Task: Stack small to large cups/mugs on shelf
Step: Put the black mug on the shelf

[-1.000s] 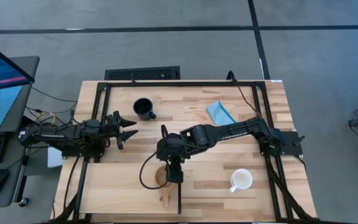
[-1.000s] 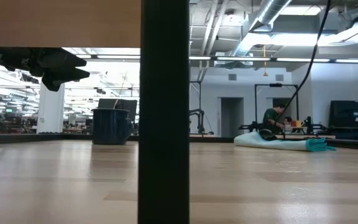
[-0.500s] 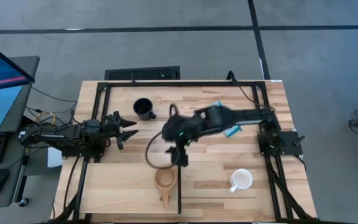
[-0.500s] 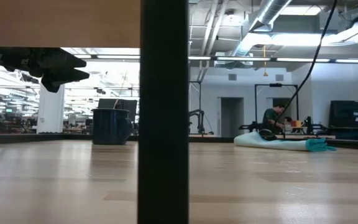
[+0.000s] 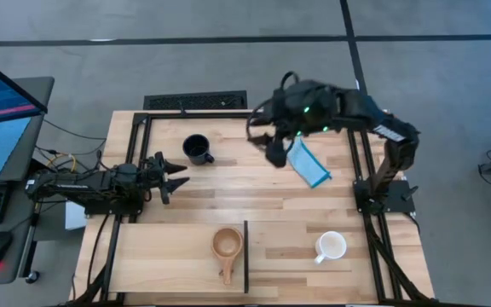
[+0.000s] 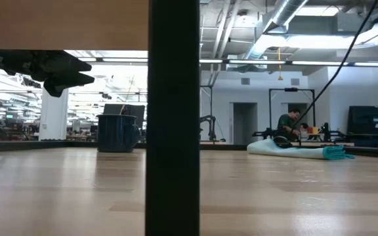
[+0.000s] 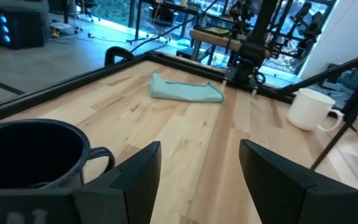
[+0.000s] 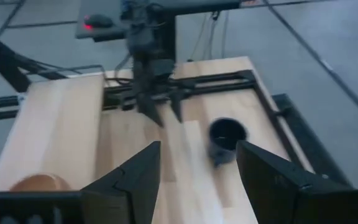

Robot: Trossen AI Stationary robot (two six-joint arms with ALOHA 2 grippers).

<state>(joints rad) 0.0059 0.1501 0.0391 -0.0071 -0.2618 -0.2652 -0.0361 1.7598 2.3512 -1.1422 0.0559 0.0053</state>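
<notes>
Cups sit well apart from each other on the counter [image 5: 373, 136]: the small tan wooden cup [image 5: 227, 246] rests on the pale shelf board [image 5: 160, 256], just left of the board's thin dark upright edge [image 5: 245, 256], its long handle pointing toward the near side. The white mug [image 5: 331, 246] stands on the striped counter to the right of that edge, handle to its left. The black mug [image 5: 196, 148] stands on the striped counter toward the far left, handle to its right. The right pincer [image 5: 273, 147] hangs raised over the far middle of the counter, beside the folded light-blue cloth [image 5: 307, 164], its fingers [image 8: 129, 180] spread apart and holding nothing. The left pincer [image 5: 176, 176] waits low at the left side, pointing toward the middle, fingers [image 7: 135, 177] likewise apart and bare, with the black mug close beside it.
</notes>
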